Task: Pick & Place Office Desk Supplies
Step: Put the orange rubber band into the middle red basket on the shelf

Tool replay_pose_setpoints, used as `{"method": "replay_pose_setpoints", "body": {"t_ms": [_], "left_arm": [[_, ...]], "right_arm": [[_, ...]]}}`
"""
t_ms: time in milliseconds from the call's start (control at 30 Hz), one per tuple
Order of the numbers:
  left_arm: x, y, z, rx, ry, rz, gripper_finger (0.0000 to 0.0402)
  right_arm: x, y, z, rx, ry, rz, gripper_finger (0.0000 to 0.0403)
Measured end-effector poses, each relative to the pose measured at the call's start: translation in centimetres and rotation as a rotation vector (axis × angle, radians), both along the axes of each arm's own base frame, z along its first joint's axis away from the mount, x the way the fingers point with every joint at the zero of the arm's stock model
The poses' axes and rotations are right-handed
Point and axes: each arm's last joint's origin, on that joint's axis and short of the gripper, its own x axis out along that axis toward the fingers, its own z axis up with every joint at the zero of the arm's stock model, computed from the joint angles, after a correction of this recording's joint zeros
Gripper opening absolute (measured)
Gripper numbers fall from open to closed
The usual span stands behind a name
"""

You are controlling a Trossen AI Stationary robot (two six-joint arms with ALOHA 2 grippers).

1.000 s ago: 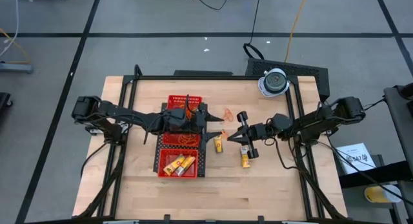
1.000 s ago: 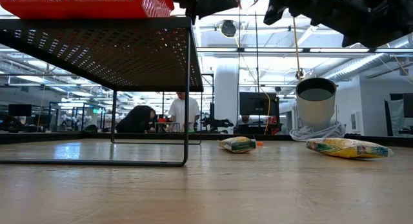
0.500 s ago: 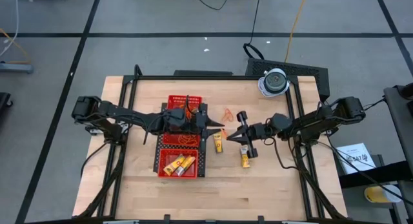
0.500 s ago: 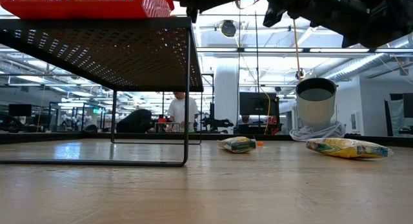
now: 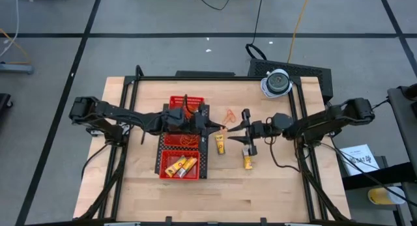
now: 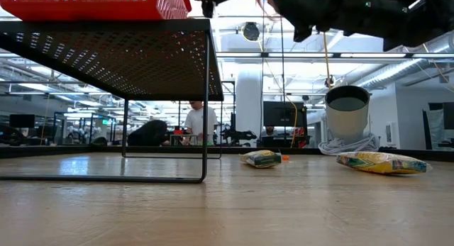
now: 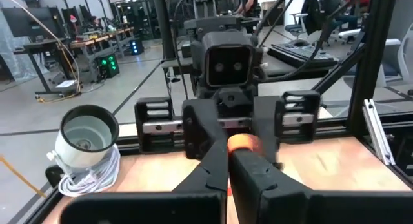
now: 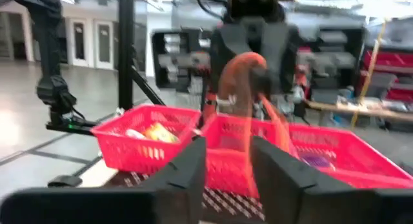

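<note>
tray (image 5: 171, 142) left-centre on table (image 5: 273, 187) | two packets (image 5: 221, 144) right of tray | dome (image 5: 276, 82) at far-right corner

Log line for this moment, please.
left gripper: shut on orange rubber band | right gripper: open, tip-to-tip with left | location: beside red tray

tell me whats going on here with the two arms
The two arms meet in mid-air just right of the red tray, passing an orange rubber band between them. The left gripper is shut on the band, and the right gripper has its fingers parted around it. The tray already holds yellow sticks and more bands. Two more yellow sticks and another band lie loose on the table.
</note>
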Motion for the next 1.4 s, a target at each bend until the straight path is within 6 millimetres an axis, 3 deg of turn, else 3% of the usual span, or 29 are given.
{"method": "replay_pose_setpoints", "body": {"t_ms": [200, 400, 633, 867, 1400], "left_arm": [[-2.4, 0.3, 2.2, -0.043, 0.027, 0.007, 0.0018], [-5.2, 0.5, 3.7, -0.075, 0.116, 0.052, 0.0011], [-8.5, 0.2, 3.6, -0.087, 0.303, 0.144, 0.0005], [-9.5, -1.0, 3.1, -0.087, 0.391, 0.145, 0.0006], [-12.8, -0.8, 0.8, -0.163, 0.292, 0.152, 0.0016]], "right_arm": [[-1.5, -0.5, 0.9, 0.01, 0.093, -0.018, 0.0182], [-2.9, -0.7, 1.8, 0.004, 0.127, -0.027, 0.0215], [-3.5, -0.7, 2.2, 0.001, 0.133, -0.025, 0.0209], [-3.5, -0.7, 2.1, -0.019, 0.139, -0.027, 0.0205], [-3.5, -0.8, 1.9, -0.02, 0.165, -0.056, 0.02]]}}
